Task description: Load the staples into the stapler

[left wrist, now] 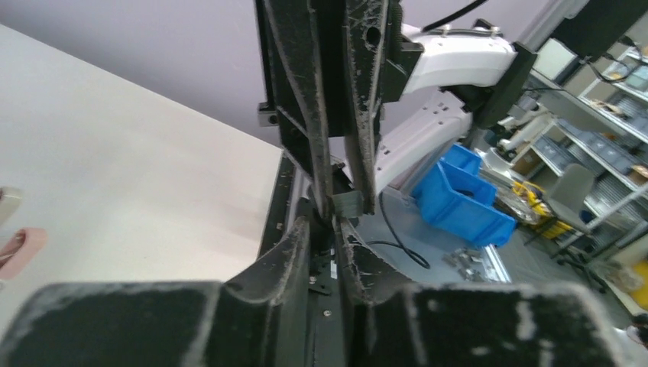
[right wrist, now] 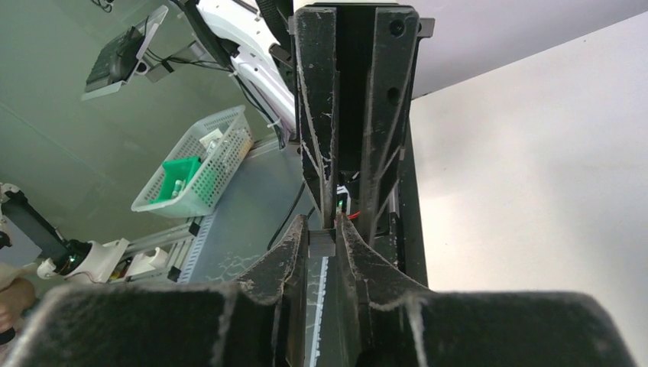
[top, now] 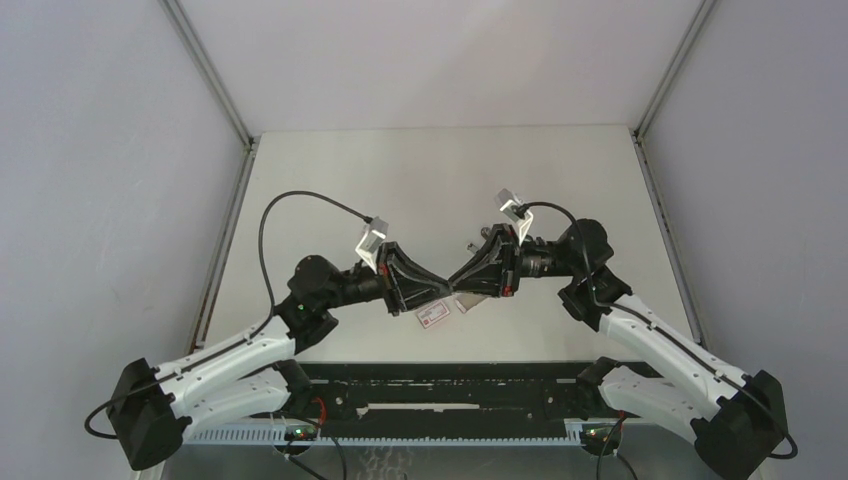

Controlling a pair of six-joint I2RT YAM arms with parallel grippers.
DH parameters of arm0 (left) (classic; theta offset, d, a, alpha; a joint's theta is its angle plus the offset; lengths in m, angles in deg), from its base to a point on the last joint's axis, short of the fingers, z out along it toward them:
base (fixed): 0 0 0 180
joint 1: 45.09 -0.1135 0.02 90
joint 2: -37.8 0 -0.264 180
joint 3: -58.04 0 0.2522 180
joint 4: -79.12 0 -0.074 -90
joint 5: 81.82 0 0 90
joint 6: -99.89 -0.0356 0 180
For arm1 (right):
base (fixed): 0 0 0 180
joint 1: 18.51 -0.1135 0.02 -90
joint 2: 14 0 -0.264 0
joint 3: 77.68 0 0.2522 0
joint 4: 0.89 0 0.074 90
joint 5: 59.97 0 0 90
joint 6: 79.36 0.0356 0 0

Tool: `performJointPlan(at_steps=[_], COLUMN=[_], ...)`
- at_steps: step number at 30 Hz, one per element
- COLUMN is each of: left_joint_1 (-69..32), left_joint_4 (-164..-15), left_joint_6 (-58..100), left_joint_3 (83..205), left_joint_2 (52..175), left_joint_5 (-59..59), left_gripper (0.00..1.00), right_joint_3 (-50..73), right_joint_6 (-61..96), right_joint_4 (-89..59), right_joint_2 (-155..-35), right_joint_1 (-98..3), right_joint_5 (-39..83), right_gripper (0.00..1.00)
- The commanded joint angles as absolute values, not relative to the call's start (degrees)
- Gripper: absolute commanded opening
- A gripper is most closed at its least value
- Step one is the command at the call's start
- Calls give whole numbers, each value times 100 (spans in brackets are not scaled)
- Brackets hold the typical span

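The big white tabletop [top: 420,180] carries everything. The left arm [top: 230,355] and the right arm [top: 650,335] reach in from its near edge. They meet nose to nose near the middle of that edge.

The left gripper [top: 435,283] and the right gripper [top: 462,280] are tip to tip. The white box [top: 432,318] with the red label lies flat on the tabletop, just under them, close to the near edge.

The stapler [left wrist: 19,248] is hard to see. I think it is the blurry pink shape on the tabletop at the left edge of the left wrist view. It lies apart from both grippers.

The staples [right wrist: 321,245] look like a small grey piece held up in the air between the two grippers. The right gripper is pinching this piece between its fingers. The left gripper's fingers are very close together right beside it, but I cannot tell if they are gripping it or letting go.

So I think the job is in its early part. The staples are out of the box and in a gripper. Nothing is in the stapler yet. It likely has to be opened, filled and closed.
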State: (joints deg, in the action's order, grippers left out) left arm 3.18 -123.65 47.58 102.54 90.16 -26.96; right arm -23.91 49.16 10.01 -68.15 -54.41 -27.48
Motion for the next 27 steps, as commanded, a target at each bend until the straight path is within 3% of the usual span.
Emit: performJointPlan(at_steps=[1, 8, 11, 15, 21, 27], left_joint_1=[304, -233, -892, -2436, -4545, -4982], left_joint_4=[-12098, -11038, -9922, -8126, -7389, -6709], left_joint_6=[4376, 4071, 4010, 3954, 3806, 3159], left_joint_3=[10175, 9972, 10195, 10891, 11249, 11576], left_joint_2=[8721, 8026, 7592, 7512, 7595, 7623], left_joint_5=[-2079, -1585, -1081, -979, -1833, -1375], left_gripper=[28, 47, 64, 80, 86, 87], right_joint_3=[-2286, -2059, -1555, -1049, -538, 48], right_joint_6=[4883, 4078, 2900, 2007, 1257, 752], right_joint_4=[1021, -165, -1853, -2790, -3023, -2900], right_joint_2=[-6592, -6206, -6263, -6824, -7976, -9307], right_joint_1=[-5238, -4712, -4822, -4944, -4845, -4484], right_joint_5=[-2764, -2257, -1099, 357, 1713, 2149], right_gripper=[12, 12, 12, 12, 12, 12])
